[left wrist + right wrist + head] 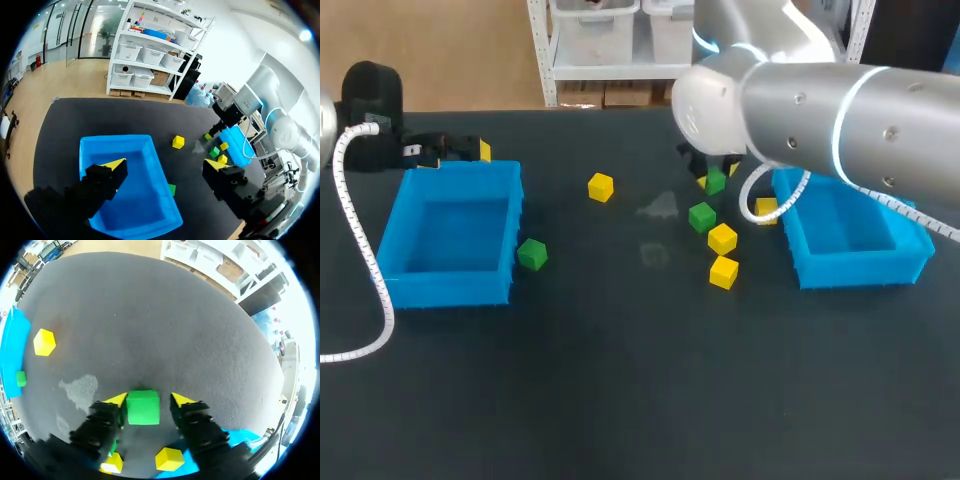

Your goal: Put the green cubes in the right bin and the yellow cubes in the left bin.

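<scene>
A green cube (pixel 143 407) (pixel 715 182) sits on the table between the fingers of my right gripper (pixel 146 401) (pixel 716 176). One finger is against it and a narrow gap shows at the other. My left gripper (pixel 165 166) (pixel 460 150) stands wide open and empty over the far rim of the left blue bin (pixel 445 290) (pixel 125 141). The right blue bin (pixel 860 268) is empty. Loose cubes lie around: yellow cubes (pixel 601 187) (pixel 722 238) (pixel 723 271), another yellow cube (pixel 766 210) by the right bin, a green cube (pixel 702 216) mid-table and a green cube (pixel 532 254) beside the left bin.
My right arm's thick links (pixel 840 120) cross above the right bin and hide part of it. A white cable (pixel 360 250) from the left arm curves along the table's left side. A pale smudge (pixel 660 208) marks the mat in the middle.
</scene>
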